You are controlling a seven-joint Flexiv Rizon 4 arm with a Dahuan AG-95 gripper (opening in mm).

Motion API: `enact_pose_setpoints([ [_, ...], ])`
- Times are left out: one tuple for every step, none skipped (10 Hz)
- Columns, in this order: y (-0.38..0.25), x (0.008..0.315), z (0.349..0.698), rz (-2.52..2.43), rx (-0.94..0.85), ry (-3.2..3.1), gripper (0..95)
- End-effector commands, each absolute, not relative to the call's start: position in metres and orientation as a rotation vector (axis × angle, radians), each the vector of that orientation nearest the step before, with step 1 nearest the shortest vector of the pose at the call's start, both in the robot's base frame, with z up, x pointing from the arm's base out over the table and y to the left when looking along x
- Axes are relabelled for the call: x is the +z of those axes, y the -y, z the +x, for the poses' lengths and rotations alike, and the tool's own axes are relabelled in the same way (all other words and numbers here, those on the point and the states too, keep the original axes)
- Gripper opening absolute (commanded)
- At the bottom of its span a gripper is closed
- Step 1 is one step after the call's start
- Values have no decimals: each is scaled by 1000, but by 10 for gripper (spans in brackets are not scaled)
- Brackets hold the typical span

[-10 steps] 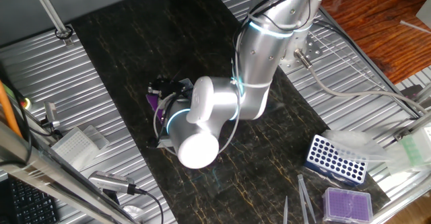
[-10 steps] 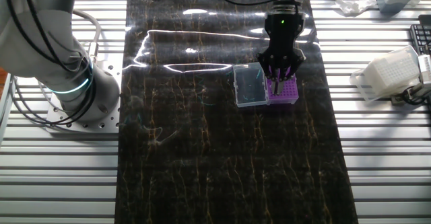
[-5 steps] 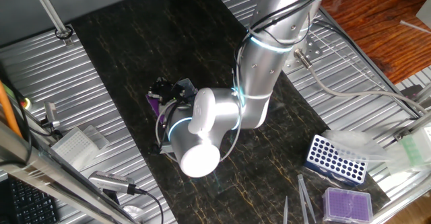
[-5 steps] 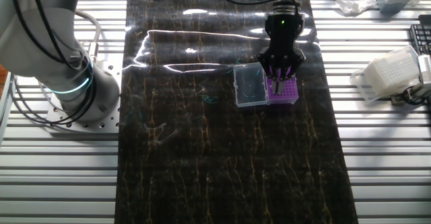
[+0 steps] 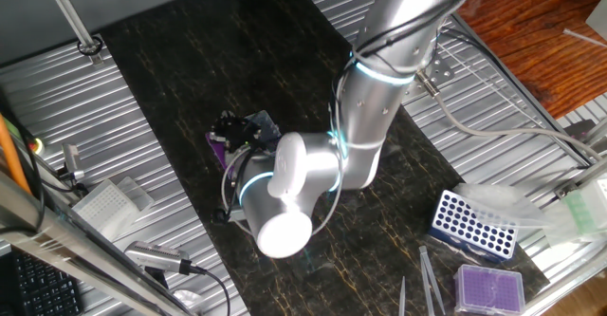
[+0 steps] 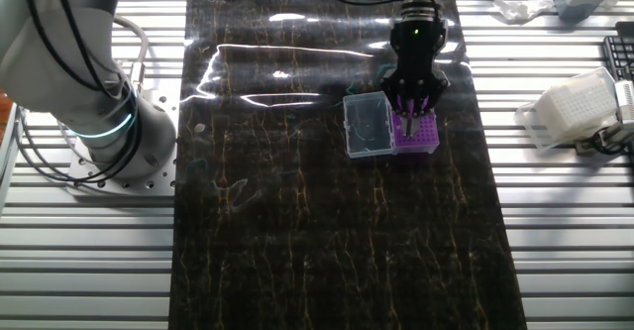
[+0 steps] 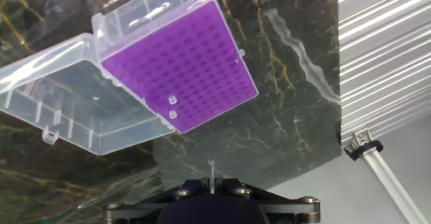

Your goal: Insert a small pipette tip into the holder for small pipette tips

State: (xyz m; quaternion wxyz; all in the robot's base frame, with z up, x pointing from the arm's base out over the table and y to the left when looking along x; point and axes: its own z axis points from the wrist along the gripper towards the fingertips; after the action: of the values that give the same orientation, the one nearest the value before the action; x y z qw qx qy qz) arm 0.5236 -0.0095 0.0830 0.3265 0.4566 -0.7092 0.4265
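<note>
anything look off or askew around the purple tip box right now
Nothing looks spilled or damaged. The small deep-purple tip box sits flat on the dark marble mat, its clear lid flap folded open beside it. It lies a bit skewed to the mat's edges. The gripper holds a thin clear tip upright.

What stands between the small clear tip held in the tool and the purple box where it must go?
Nothing visible does. The tip sticks out from the tool, and only open space shows between it and the gridded top of the purple box. The clear lid is folded open to the side, not over the grid.
</note>
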Motion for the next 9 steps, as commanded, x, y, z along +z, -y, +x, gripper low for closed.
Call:
enact_pose_setpoints([
  [9,82,524,1187,1135,1833,0],
  [8,82,525,1187,1138,1823,0],
  [8,81,525,1192,1137,1815,0],
  [8,81,525,1201,1134,1804,0],
  [8,81,525,1240,1127,1775,0],
  [8,82,524,1279,1121,1747,0],
  [8,81,523,1327,1113,1709,0],
  [8,81,522,1362,1105,1689,0],
  [9,82,520,1400,1096,1671,0],
])
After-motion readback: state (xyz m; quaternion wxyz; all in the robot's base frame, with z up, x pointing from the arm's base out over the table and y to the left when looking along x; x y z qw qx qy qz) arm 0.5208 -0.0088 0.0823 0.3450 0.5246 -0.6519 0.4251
